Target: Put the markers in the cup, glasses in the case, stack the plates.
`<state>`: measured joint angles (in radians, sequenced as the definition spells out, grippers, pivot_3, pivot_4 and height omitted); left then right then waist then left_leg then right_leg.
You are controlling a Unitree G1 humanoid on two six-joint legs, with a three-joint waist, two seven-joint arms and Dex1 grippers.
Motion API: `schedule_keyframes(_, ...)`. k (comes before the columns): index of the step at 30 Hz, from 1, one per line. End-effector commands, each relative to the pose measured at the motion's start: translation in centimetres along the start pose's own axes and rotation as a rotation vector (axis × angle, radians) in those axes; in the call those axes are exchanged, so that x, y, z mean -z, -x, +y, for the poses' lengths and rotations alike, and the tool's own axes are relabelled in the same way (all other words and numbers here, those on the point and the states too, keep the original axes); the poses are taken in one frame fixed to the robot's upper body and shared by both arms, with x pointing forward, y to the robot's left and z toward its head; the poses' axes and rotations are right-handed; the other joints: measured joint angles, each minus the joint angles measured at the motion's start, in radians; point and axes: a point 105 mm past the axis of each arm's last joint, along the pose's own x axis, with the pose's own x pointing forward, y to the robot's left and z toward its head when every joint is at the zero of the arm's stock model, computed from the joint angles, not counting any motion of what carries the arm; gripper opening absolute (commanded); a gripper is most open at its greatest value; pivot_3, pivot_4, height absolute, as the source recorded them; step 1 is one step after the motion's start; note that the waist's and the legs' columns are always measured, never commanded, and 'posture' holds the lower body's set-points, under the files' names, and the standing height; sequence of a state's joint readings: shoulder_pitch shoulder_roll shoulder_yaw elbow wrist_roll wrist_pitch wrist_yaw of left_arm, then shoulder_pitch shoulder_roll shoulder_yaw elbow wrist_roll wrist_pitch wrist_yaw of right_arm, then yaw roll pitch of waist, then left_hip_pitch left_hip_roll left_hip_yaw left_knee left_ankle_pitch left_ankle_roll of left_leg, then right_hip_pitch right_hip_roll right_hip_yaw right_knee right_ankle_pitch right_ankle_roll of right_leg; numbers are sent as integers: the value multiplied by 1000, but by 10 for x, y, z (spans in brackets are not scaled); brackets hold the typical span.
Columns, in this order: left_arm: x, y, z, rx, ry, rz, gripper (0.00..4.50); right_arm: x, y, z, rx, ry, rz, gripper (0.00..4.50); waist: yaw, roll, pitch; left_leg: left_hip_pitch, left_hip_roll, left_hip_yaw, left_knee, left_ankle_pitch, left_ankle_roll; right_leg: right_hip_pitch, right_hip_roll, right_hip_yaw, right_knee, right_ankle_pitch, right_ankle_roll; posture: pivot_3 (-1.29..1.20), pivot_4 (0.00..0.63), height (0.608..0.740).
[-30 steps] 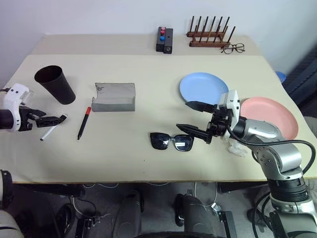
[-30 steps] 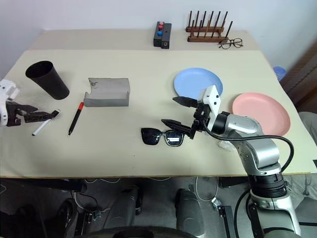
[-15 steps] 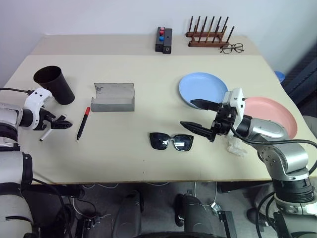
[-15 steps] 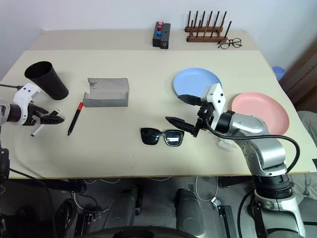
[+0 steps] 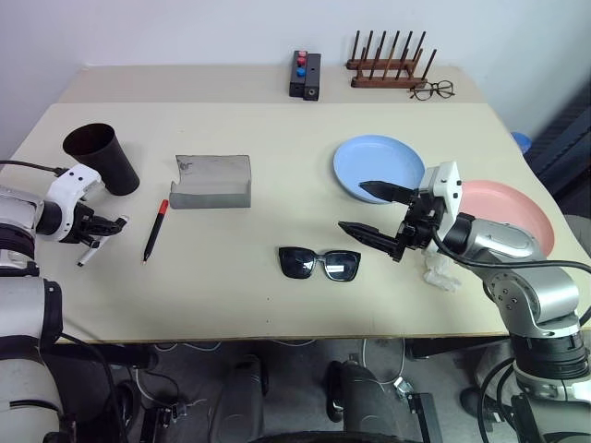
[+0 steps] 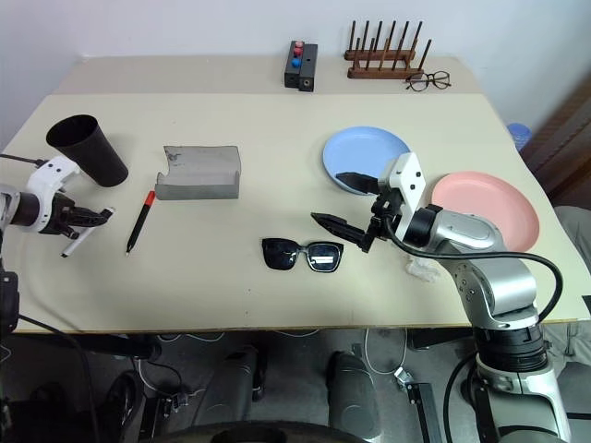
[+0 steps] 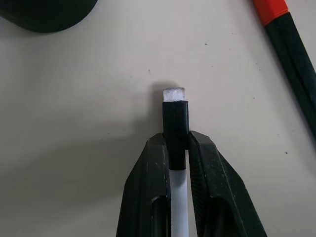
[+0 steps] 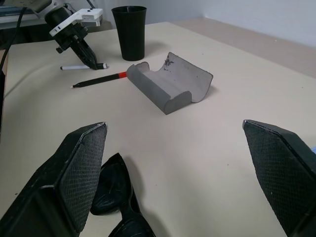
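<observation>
Where the desk (image 5: 277, 305) runs out at its left edge, left gripper (image 7: 177, 148) pinched shut on a white marker (image 5: 90, 250) with a black cap, gripped just behind the cap, marker lying low at the desk surface; just beside it to the right, a second marker (image 5: 155, 230), black barrel with red end, flat on the desk and untouched; dark cup (image 5: 102, 158) upright just behind the left gripper, near the desk's left edge; grey case (image 5: 212, 181) lying open right of the red-ended marker, hollow side up; black sunglasses (image 5: 319, 263) with arms folded in near the desk's middle front, lenses toward the front edge; right gripper (image 5: 367, 210) hovering above and just right of the sunglasses, jaws spread wide, holding nothing; light blue plate (image 5: 379, 167) behind that gripper, pink plate (image 5: 503, 218) to its right, the two side by side, unstacked; small crumpled white scrap (image 5: 440, 274) by the right arm; at the far edge, a black button box (image 5: 307, 75), a wooden peg rack (image 5: 389, 68) and clear-lens spectacles (image 5: 434, 89).
</observation>
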<state>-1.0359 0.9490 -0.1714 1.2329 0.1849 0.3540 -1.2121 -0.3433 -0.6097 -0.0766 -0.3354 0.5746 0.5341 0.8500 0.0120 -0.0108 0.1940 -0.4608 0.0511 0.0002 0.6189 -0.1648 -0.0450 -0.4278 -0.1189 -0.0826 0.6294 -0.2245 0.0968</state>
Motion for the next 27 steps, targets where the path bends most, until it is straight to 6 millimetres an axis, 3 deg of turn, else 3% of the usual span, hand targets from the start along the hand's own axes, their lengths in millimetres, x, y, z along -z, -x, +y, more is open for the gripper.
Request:
schedule_keyframes(1, 9, 3, -4, 58, 10, 9, 13, -14, 1, 0, -4, 53, -30, 4500, 0, 0, 0, 0, 0, 0, 0, 0, 0, 0, 0, 0, 0, 0, 0, 0, 150, 740)
schedule_keyframes(6, -8, 18, -10, 144, -42, -118, 13, -16, 0, -1, -7, 58, -32, 4500, -1, 0, 0, 0, 0, 0, 0, 0, 0, 0, 0, 0, 0, -1, -1, 0, 150, 740)
schedule_keyframes(8, -21, 28, -16, 185, -192, -220, 13, -16, 0, -2, -8, 59, -32, 4500, -1, 0, 0, 0, 0, 0, 0, 0, 0, 0, 0, 0, 0, -1, -2, 0, 150, 740)
schedule_keyframes(13, -63, 59, -20, 165, -243, -573, 13, -17, -3, -5, -14, 61, -39, 4500, 1, -1, 0, -1, 0, -1, 1, 0, 0, 0, 0, 0, 0, -1, -2, 0, 150, 740)
schedule_keyframes(18, -93, 94, -12, 51, -254, -907, 13, -20, -5, -8, -20, 70, -45, 4500, -2, -1, 1, -1, 0, -1, 3, 0, 0, 1, 0, 0, 1, 0, 1, 0, 150, 740)
schedule_keyframes(27, -136, 131, -5, -144, -258, -1318, 13, -20, -7, -8, -31, 70, -43, 4500, 0, -2, 0, -1, 0, -1, 5, 0, 0, 2, 0, 0, 2, 1, 2, 0, 150, 740)
